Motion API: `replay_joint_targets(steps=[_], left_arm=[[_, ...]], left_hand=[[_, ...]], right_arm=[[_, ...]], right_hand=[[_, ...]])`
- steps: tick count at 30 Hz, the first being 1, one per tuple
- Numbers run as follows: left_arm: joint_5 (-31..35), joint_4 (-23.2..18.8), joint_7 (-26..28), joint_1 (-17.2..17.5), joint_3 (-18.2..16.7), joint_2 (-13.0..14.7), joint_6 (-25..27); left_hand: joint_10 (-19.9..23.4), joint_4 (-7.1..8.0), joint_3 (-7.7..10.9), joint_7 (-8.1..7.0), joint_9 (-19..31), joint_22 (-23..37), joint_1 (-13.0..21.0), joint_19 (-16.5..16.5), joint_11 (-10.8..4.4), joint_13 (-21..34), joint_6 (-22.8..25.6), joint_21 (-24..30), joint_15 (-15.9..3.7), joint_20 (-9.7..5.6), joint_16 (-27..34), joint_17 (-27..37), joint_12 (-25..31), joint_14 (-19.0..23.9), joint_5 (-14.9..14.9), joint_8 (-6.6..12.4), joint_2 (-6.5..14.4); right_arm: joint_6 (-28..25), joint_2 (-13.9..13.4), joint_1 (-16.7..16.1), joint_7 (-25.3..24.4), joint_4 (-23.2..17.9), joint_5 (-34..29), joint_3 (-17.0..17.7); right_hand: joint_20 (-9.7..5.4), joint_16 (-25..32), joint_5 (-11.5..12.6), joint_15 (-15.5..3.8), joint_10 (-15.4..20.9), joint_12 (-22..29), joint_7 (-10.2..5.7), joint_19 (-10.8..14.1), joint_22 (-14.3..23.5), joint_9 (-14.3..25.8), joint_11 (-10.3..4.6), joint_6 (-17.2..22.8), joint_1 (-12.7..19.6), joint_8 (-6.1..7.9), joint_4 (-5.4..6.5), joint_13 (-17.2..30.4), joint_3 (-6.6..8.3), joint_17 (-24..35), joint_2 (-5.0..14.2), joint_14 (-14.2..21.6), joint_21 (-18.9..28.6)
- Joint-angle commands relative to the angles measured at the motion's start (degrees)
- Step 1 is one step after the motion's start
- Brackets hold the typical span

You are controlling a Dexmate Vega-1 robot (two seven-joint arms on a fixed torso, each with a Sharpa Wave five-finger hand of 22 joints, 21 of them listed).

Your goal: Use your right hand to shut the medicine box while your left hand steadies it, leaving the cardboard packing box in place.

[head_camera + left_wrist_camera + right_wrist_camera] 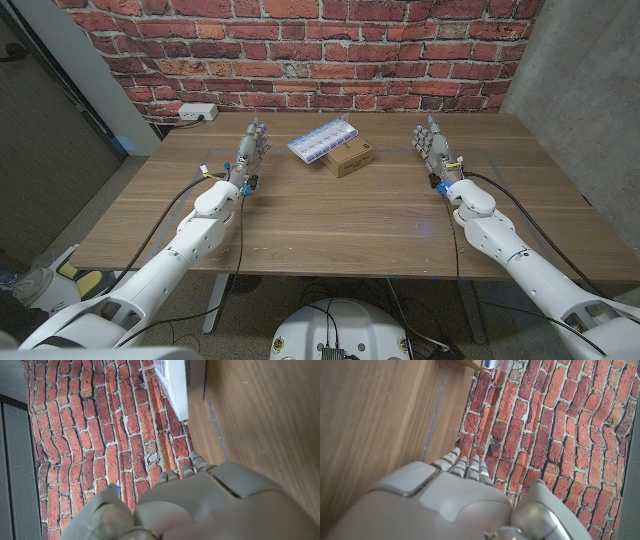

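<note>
The medicine box (323,139) is a flat white pill organiser with bluish compartments; it leans tilted on the brown cardboard packing box (350,158) at the far middle of the table. Whether its lids stand open is too small to tell. Its white edge (172,382) and the cardboard box (196,380) also appear in the left wrist view. My left hand (250,152) stands to the left of both boxes, fingers apart, holding nothing. My right hand (435,148) stands to their right, fingers apart and holding nothing. A corner of the medicine box (496,364) shows past its fingers.
The wooden table (330,215) runs up to a red brick wall (300,50). A white power strip (197,113) sits on the table at the back left. A grey concrete wall (590,70) rises at the right.
</note>
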Motion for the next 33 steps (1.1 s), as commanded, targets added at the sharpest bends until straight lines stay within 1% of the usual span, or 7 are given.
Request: replay_joint_targets(steps=[1,7,8,15,22,29,33], left_arm=[[5.7,0.5,-4.6,0.5,-5.8,-4.9,2.8],[7.7,0.1,-6.8,0.8,-8.0,-6.5,4.1],[7.9,-0.1,-7.0,0.8,-8.4,-6.8,4.4],[10.0,-3.1,-5.5,2.0,-10.2,-8.0,7.6],[13.6,-7.3,-1.7,3.4,-10.6,-7.6,11.5],[14.6,-11.6,1.7,4.7,-11.3,-8.1,16.6],[13.4,-13.3,2.7,5.0,-12.1,-9.0,19.9]], left_hand=[[-12.5,-0.11,0.5,-0.06,0.2,0.1,0.3,-9.8,-0.18,0.3,-15.4,0.2,-3.14,-5.94,0.4,0.1,0.3,-13.3,0.3,0.39,4.6],[-10.0,-0.58,0.42,-0.06,0.3,0.0,0.7,-7.7,-0.22,0.3,-13.5,0.9,-2.82,-4.08,1.0,0.0,1.2,-11.2,0.5,1.04,4.0],[-8.3,-1.26,0.37,-0.32,0.3,-0.1,1.5,-6.2,-0.18,0.3,-12.1,1.3,-2.47,-2.5,1.2,-0.1,1.7,-9.6,0.6,1.37,3.2],[-5.2,-5.58,0.56,-1.26,0.4,-0.5,7.5,-2.6,0.7,0.5,-9.8,1.5,1.06,1.28,1.3,0.0,1.9,-5.1,-0.2,1.34,-0.1],[-4.4,-8.88,0.29,-0.94,0.6,-0.3,11.9,-2.2,4.72,0.7,-10.2,0.8,3.95,4.89,1.1,0.3,1.6,-4.4,-1.5,1.09,-2.6],[-3.0,-11.37,-0.35,2.25,1.0,-0.3,15.1,0.4,6.41,1.0,-8.8,1.1,4.25,5.67,1.6,0.4,2.0,-2.3,-2.5,1.7,-5.0],[0.6,-13.21,-1.08,4.8,1.3,-0.3,17.7,5.7,7.68,1.2,-5.7,2.3,4.14,6.05,2.8,0.6,3.0,3.1,-3.6,2.7,-6.7]], right_arm=[[-5.0,6.6,-3.1,4.0,-2.4,-8.1,8.7],[-6.2,9.5,-3.3,6.8,-2.3,-11.4,11.2],[-6.5,9.8,-3.3,7.1,-2.3,-11.9,11.6],[-6.7,11.8,-3.1,9.7,-1.7,-14.0,13.7],[-6.2,13.3,-3.2,11.8,-1.0,-14.9,15.3],[-5.4,14.2,-3.5,13.3,-0.3,-15.2,16.6],[-5.0,14.5,-3.8,13.9,-0.2,-15.2,17.3]], right_hand=[[-1.26,0.3,0.4,0.04,0.0,0.3,0.39,0.1,0.2,0.2,0.27,0.1,0.5,0.3,-0.07,0.1,0.39,0.1,0.05,-0.5,0.4],[-1.2,0.3,0.4,0.06,0.2,0.4,0.41,0.1,0.2,0.2,0.52,0.1,0.5,0.3,-0.11,0.1,0.4,0.1,0.06,-0.4,0.4],[-1.2,0.3,0.4,0.06,0.2,0.4,0.42,0.1,0.2,0.2,0.49,0.1,0.5,0.31,-0.12,0.1,0.4,0.1,0.06,-0.4,0.4],[-1.07,0.4,0.5,0.24,0.4,0.5,0.39,0.2,0.2,0.2,0.85,0.2,0.7,0.36,-0.21,0.1,0.44,0.1,0.08,-0.2,0.4],[-0.92,0.4,0.5,0.49,0.8,0.6,0.45,0.3,0.2,0.2,1.12,0.3,0.9,0.42,-0.33,0.1,0.49,0.1,0.1,0.0,0.5],[-0.86,0.4,0.5,0.57,1.0,0.7,0.38,0.4,0.2,0.2,1.05,0.5,1.0,0.47,-0.42,0.1,0.52,0.1,0.11,0.2,0.5],[-0.83,0.5,0.5,0.57,1.2,0.8,0.4,0.4,0.2,0.2,1.12,0.5,1.1,0.48,-0.47,0.1,0.53,0.1,0.1,0.2,0.5]])
